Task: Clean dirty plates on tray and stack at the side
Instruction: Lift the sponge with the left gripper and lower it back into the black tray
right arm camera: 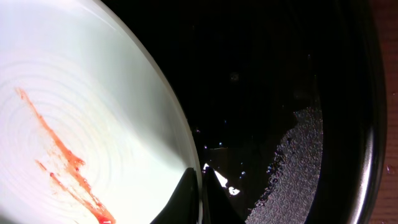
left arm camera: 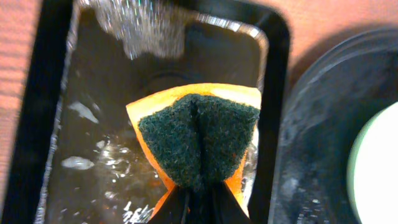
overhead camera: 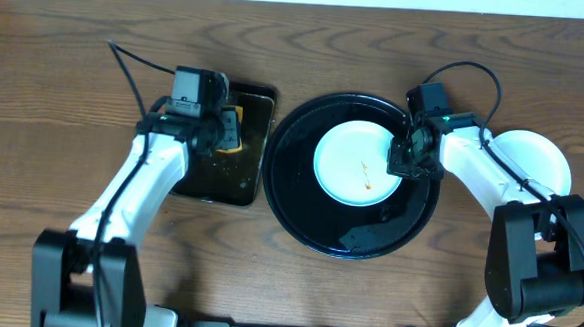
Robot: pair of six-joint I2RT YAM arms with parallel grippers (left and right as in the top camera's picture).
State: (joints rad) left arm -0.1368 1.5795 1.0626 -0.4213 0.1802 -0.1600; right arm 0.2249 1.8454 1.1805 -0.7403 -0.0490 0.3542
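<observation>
A pale mint-blue plate (overhead camera: 357, 164) with an orange-red sauce smear lies in the large round black tray (overhead camera: 299, 219). My right gripper (overhead camera: 404, 159) is shut on the plate's right rim; in the right wrist view the rim (right arm camera: 180, 118) runs between the fingertips (right arm camera: 200, 186). My left gripper (overhead camera: 226, 132) is shut on an orange sponge with a dark green scouring face (left arm camera: 198, 140), held over the rectangular black tray. A pale plate (overhead camera: 532, 161) lies on the table at the right, partly behind my right arm.
The rectangular black tray (overhead camera: 206, 184) holds wet, foamy water (left arm camera: 93, 162) and stands just left of the round tray. The round tray's floor (right arm camera: 273, 93) is wet and glossy. Cables loop above both arms.
</observation>
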